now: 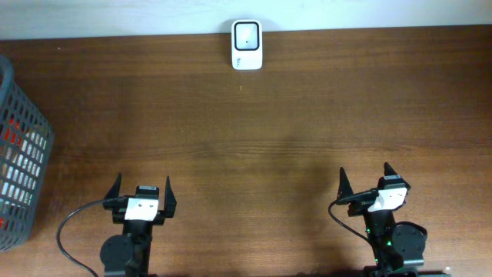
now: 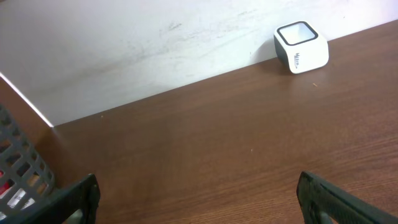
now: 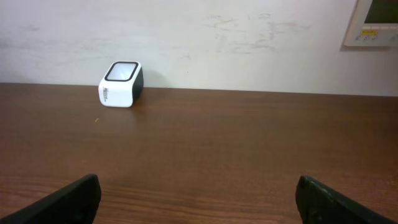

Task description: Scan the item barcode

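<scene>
White boxy scanner [image 1: 247,45], black-framed top window, at the far centre by the wall. Left gripper [image 1: 143,186] and right gripper [image 1: 365,174] spread wide, empty, near edge. Grey basket [image 1: 31,115] left, red-white items [image 1: 11,183] inside.

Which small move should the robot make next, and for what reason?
Probably swing the left gripper toward the grey basket beside it. It and the right gripper are open and hold nothing, the only items show through that basket's mesh, and the white barcode scanner has nothing in front of it.
</scene>
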`<state>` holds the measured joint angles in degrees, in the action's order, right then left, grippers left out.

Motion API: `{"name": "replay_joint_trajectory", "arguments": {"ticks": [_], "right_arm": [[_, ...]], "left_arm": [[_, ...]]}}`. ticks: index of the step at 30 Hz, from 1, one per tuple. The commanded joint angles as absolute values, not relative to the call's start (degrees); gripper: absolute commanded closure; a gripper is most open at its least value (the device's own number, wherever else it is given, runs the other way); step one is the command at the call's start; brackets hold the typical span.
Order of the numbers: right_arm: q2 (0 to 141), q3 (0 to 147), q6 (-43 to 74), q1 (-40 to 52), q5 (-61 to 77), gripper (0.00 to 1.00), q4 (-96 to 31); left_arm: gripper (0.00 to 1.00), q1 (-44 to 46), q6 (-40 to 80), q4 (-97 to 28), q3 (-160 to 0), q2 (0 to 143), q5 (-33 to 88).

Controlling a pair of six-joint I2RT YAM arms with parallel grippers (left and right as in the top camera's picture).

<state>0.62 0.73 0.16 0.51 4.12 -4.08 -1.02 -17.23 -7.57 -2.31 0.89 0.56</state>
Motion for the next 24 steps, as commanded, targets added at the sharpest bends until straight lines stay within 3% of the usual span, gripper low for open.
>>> {"name": "replay_joint_trajectory", "arguments": {"ticks": [1,24], "right_arm": [[0.25,0.32,0.32,0.73,4.25,0.01,-4.14],[0.25,0.32,0.30,0.73,4.25,0.01,-4.16]], "left_arm": [[0.01,-0.64,-18.31,-7.44,-1.87,0.45,0.16],[0.01,-0.64,-16.88,-5.76,-1.87,0.45,0.23]]}}
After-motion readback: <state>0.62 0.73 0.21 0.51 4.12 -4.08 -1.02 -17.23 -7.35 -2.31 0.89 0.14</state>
